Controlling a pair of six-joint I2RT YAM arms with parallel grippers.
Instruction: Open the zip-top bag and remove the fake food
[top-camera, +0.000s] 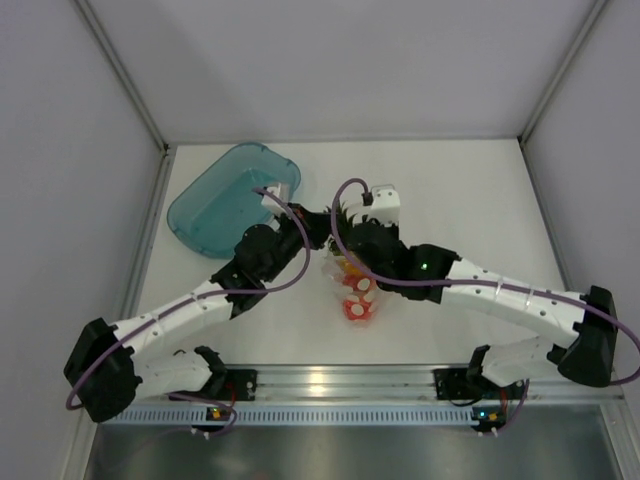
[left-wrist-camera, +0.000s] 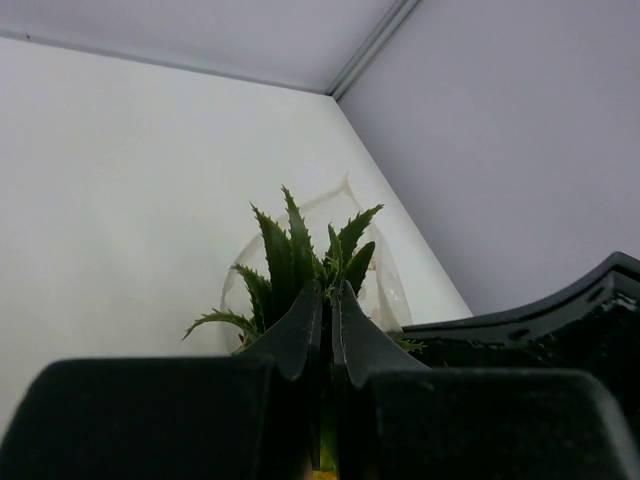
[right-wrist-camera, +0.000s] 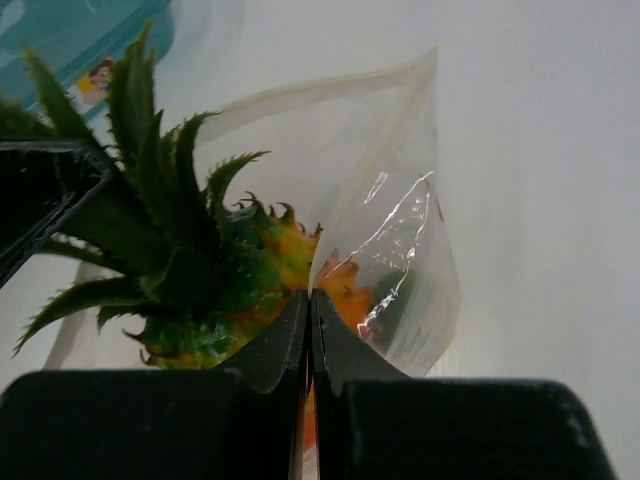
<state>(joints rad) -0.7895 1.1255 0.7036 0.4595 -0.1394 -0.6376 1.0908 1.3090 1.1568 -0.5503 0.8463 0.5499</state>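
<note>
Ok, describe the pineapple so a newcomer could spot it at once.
On the white table, right of the teal tray, the two arms meet at a clear zip-top bag. The pineapple pokes out of it: orange body with a tall crown of spiky dark green leaves, unlike the rounded red fruits beside it.
</note>
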